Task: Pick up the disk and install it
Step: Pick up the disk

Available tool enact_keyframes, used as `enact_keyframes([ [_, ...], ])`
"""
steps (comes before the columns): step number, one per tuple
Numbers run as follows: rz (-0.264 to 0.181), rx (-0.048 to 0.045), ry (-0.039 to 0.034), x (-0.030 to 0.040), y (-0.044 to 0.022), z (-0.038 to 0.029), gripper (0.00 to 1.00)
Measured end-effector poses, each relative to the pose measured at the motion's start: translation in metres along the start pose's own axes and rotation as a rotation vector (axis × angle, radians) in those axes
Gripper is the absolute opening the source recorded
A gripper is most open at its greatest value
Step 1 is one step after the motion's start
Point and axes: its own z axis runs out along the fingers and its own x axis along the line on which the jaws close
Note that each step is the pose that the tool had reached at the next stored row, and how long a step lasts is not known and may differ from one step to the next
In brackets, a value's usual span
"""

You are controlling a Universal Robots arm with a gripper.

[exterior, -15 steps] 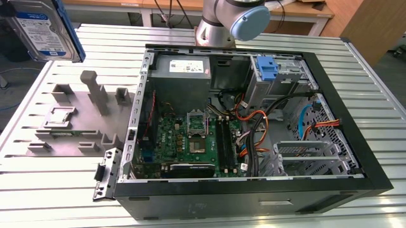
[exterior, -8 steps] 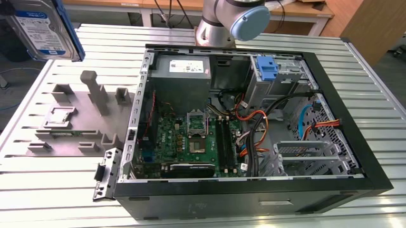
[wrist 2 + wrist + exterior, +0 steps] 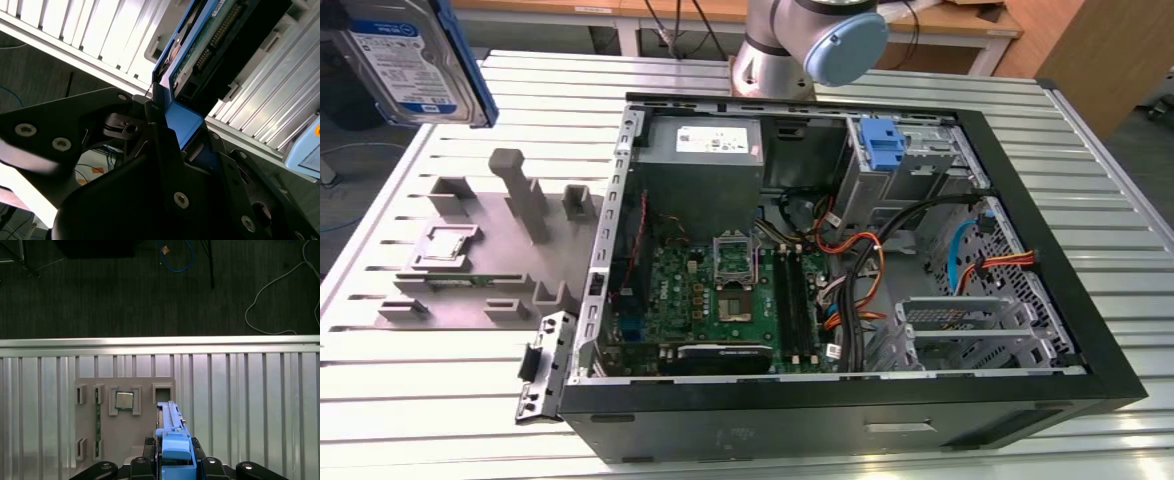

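Above the grey parts tray (image 3: 125, 440), the black gripper (image 3: 175, 461) is clamping the blue-framed silver-grey disk (image 3: 407, 60), well toward the exterior view's left of the open black computer case (image 3: 854, 398).

Under your pincer (image 3: 175, 462): ribbed silver bench (image 3: 250, 390). Past bench edge beyond pincer, you see dark grey carpet floor (image 3: 100, 295), blue cable (image 3: 175, 270) and white cable (image 3: 248, 315) lying on it. Exterior view: wooden desks (image 3: 574, 10) behind bench, even light.
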Motion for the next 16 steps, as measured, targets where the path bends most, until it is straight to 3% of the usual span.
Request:
enact_keyframes([
  [16, 0.000, 0.0001, 0.0000, -0.0002, 0.0000, -0.0053, 0.36],
])
